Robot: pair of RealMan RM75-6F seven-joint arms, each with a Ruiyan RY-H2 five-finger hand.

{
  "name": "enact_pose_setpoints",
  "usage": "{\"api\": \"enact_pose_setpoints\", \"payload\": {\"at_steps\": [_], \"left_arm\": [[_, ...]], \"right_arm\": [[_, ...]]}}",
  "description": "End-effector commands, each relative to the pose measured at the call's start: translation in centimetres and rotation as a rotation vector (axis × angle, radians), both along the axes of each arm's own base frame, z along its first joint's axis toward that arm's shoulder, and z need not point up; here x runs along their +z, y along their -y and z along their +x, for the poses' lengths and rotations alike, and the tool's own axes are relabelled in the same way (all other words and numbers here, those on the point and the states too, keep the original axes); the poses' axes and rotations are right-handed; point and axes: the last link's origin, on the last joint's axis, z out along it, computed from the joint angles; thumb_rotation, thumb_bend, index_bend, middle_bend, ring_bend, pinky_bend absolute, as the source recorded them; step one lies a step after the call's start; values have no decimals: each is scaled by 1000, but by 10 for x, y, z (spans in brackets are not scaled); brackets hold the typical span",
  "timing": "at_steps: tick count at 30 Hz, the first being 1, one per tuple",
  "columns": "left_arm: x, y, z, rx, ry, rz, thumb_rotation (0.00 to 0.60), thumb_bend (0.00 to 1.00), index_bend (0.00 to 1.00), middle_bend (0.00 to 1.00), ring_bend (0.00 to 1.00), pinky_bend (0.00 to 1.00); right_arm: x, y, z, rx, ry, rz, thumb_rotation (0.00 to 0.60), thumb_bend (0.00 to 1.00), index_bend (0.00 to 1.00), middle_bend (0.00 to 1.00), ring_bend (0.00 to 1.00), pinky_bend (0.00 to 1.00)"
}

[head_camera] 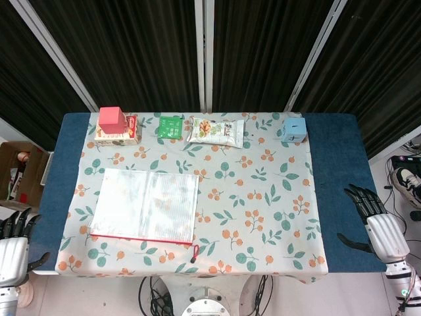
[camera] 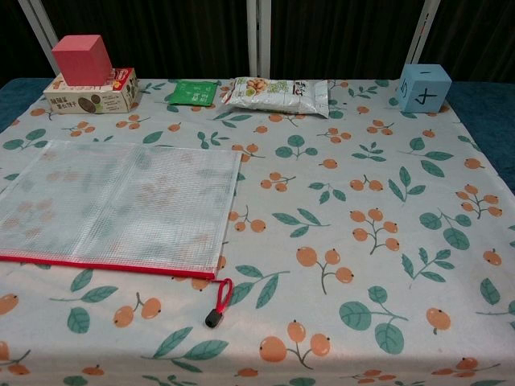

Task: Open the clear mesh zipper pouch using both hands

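Note:
The clear mesh pouch [head_camera: 146,205] lies flat on the left half of the floral cloth, its red zipper [head_camera: 141,239] running along the near edge. In the chest view the pouch [camera: 121,205] fills the left side, and its red pull cord with a black tip [camera: 217,307] hangs off the zipper's right end. My left hand [head_camera: 14,243] hovers off the table's near left corner, fingers apart, holding nothing. My right hand [head_camera: 375,220] stays beyond the table's right near edge, fingers spread and empty. Neither hand appears in the chest view.
Along the far edge stand a pink cube [head_camera: 112,119] on a snack box [head_camera: 117,134], a green packet [head_camera: 170,126], a snack bag [head_camera: 216,130] and a blue cube [head_camera: 295,129]. A cardboard box [head_camera: 20,172] sits on the floor at left.

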Motion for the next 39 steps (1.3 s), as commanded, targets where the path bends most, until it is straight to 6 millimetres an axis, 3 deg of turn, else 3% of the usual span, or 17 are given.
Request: {"api": "enact_pose_setpoints", "payload": {"at_steps": [1,12,18,23,27,32,39], "left_arm": [[-1,-2,-1,4,4,2,600,0,203,83,67,147],[-11,-11,5,-64,46,-69,600,0,217,83,67,147],[-31,-36,45,-310,87,-243,600,32,277,124,91,147],[-64,-60,92,-534,71,-437,600,165,344,134,91,147],[-96,-74,125,-675,63,-577,600,215,380,139,91,147],[-132,-90,155,-802,-4,-678,600,212,391,142,92,147],[-176,-102,180,-876,-83,-755,600,165,393,142,91,147]], "right_arm": [[-4,6,5,5,-5,5,600,81,0,0,0,0],[-9,18,15,27,-22,20,600,81,0,0,0,0],[-4,20,28,68,-44,16,600,81,0,0,0,0],[-4,17,33,81,-51,17,600,80,0,0,0,0],[-4,11,30,68,-50,14,600,81,0,0,0,0],[-1,5,21,34,-46,-4,600,81,0,0,0,0],[-1,-1,15,10,-42,-12,600,81,0,0,0,0]]}}
